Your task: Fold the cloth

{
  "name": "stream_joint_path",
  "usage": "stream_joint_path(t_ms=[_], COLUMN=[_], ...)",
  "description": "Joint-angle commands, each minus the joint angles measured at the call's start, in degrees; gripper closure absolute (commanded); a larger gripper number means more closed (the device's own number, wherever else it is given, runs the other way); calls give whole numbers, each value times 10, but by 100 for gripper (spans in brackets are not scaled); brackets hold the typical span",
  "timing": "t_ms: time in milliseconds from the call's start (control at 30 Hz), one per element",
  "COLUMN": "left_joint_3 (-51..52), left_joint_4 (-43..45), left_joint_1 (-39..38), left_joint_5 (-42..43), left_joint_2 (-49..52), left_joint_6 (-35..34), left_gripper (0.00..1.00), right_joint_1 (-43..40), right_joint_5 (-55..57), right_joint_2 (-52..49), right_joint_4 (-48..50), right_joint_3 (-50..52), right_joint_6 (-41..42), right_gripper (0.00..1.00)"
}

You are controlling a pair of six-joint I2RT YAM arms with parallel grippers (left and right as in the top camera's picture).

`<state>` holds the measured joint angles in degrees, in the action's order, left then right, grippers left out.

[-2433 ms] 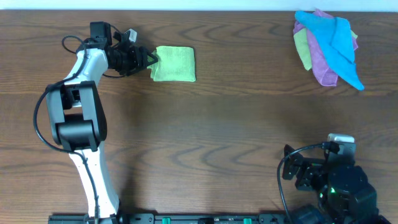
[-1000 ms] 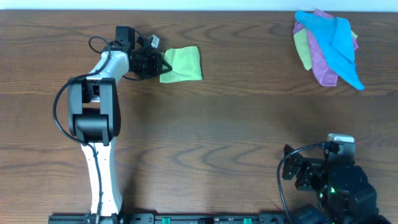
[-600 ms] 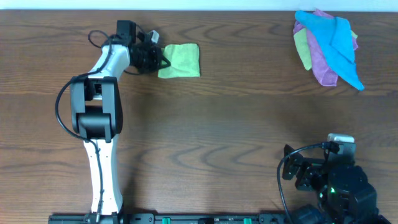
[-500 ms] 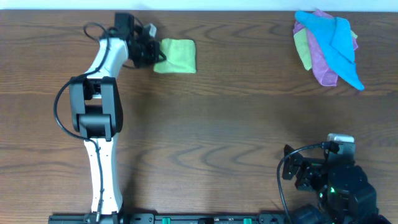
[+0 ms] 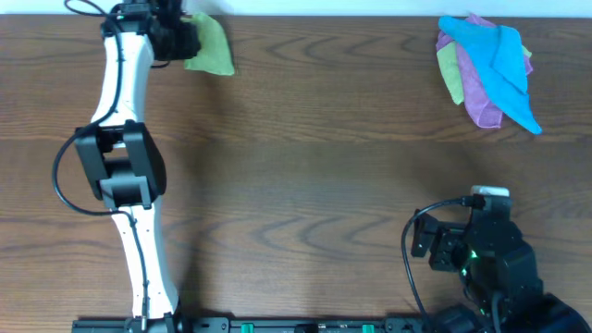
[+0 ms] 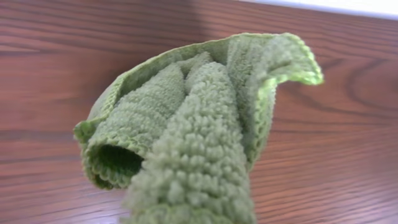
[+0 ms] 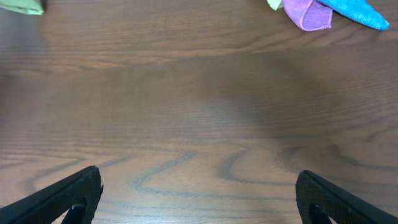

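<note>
Wood-grain tabletop (image 5: pixel 305 185) runs open between the two arms. Nearest, at the front right, the right gripper (image 7: pixel 198 180) sits with its jaws spread wide. At the far left corner, close to the table's back edge, the left gripper (image 5: pixel 174 37) pinches the bunched lime-green cloth (image 6: pixel 199 124), whose hemmed edges curl. At the far right, a blue cloth (image 5: pixel 499 46) is heaped over a purple cloth (image 5: pixel 481 106).

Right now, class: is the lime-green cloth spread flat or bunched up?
Bunched up. The left wrist view shows the cloth curled into rolled layers, not flat; overhead it is a small wad at the left tool.
</note>
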<state>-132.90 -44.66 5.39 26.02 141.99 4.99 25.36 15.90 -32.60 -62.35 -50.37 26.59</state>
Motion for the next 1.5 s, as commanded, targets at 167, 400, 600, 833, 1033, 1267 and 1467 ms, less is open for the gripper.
stream_joint_path(t_ms=[167, 400, 600, 833, 1033, 1267, 1467], left_joint_3=[-8, -8, -7, -7, -7, -7, -7], left_joint_4=[-5, -4, 2, 45, 48, 58, 92], left_joint_1=[45, 69, 81, 88, 94, 97, 97], left_joint_5=[-12, -27, -34, -42, -41, -41, -93], left_joint_2=[-2, 1, 2, 4, 29, 75, 91], left_joint_6=[41, 69, 112, 139, 142, 137, 139], left_gripper=[94, 94, 95, 94, 95, 95, 94], right_joint_1=[4, 4, 4, 4, 4, 4, 4], right_joint_5=[6, 6, 3, 1, 1, 1, -1], right_joint_2=[-6, -6, -6, -6, -7, -7, -7], right_joint_4=[3, 12, 16, 17, 17, 17, 17], right_joint_3=[5, 5, 5, 5, 5, 5, 5], right_joint_6=[8, 8, 9, 16, 21, 29, 37], right_gripper=[1, 1, 1, 1, 1, 1, 1])
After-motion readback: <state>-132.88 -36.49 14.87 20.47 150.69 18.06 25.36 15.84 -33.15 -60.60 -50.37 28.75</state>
